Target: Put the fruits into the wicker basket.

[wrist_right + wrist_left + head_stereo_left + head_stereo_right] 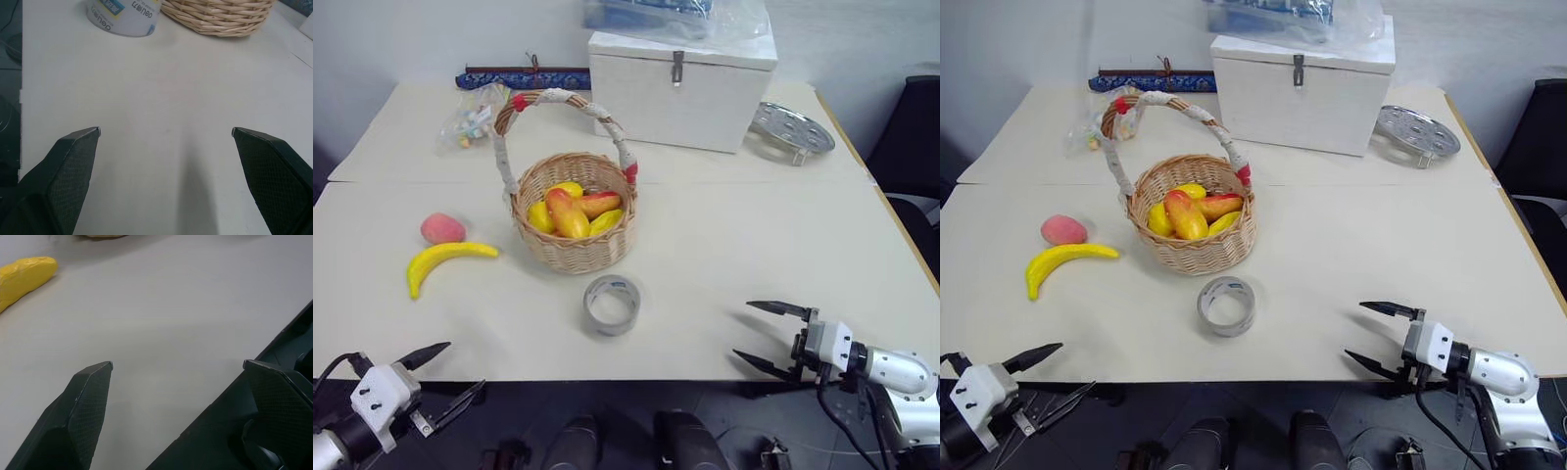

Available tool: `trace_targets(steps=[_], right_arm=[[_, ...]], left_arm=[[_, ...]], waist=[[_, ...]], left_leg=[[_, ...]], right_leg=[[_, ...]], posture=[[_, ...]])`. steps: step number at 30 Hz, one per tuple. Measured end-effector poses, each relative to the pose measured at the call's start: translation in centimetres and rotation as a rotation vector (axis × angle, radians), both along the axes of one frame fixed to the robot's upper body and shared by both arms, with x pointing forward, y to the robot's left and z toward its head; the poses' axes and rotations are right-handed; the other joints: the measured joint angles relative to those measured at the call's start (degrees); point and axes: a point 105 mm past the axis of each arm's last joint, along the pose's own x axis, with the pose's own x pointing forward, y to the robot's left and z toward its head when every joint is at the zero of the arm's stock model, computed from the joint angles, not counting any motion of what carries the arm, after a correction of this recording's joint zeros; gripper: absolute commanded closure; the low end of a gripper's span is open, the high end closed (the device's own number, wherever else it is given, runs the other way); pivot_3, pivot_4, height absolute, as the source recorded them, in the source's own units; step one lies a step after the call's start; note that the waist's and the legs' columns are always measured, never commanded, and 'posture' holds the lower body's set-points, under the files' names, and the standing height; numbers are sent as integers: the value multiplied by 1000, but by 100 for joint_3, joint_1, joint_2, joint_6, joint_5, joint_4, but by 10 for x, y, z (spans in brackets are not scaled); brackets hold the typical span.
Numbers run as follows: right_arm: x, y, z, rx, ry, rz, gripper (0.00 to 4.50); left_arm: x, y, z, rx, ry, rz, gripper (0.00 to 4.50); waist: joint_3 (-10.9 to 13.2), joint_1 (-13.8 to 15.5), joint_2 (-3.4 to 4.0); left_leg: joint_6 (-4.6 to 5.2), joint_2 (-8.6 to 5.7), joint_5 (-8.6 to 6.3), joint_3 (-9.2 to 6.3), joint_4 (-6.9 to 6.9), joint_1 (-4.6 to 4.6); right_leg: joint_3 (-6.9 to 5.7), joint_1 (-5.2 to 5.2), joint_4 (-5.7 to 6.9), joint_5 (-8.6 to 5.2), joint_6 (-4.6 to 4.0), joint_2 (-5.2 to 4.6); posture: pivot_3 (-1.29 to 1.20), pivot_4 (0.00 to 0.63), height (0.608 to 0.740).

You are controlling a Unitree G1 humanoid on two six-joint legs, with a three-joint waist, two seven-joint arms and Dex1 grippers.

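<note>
The yellow banana point(445, 260) lies on the white table left of the wicker basket point(574, 247), and its end shows in the left wrist view as the banana point(25, 278). The pink-red peach point(442, 228) sits just behind the banana. The basket stands upright near the table's middle, with several yellow-and-red mango-like fruits inside. My left gripper point(448, 374) hangs open at the table's front left edge, well short of the banana. My right gripper point(761, 333) is open over the front right edge, empty. The basket wall point(220, 17) shows ahead of it.
A roll of tape point(611, 305) lies in front of the basket. A white box point(679, 88) stands at the back, with a metal disc point(790, 127) to its right and a plastic bag point(470, 122) at the back left.
</note>
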Motion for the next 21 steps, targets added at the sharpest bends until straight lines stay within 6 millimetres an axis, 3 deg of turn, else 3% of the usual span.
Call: trace_targets(steps=[14,18,21], right_arm=[[6,9,-2,51,-12,-30,30],[11,37,14,82,-24,75,30],[9,81,35,61,15,295,30]], left_arm=[[9,-12,8,-86,31,-44,0],[10,-23,18,-148,75,-118,0],[10,-40,25,-142,92,-228,0]], waist=[[1,-8,1],[9,-27,15],[10,-29,18]], left_leg=[[-1,0,0,0,4,3],[-2,0,2,0,8,8],[-7,3,4,0,7,11]], right_leg=[[-1,1,9,0,0,1],[3,1,20,0,0,1],[2,-1,25,-1,-2,4]], posture=[[0,150,740],[0,150,740],[0,150,740]])
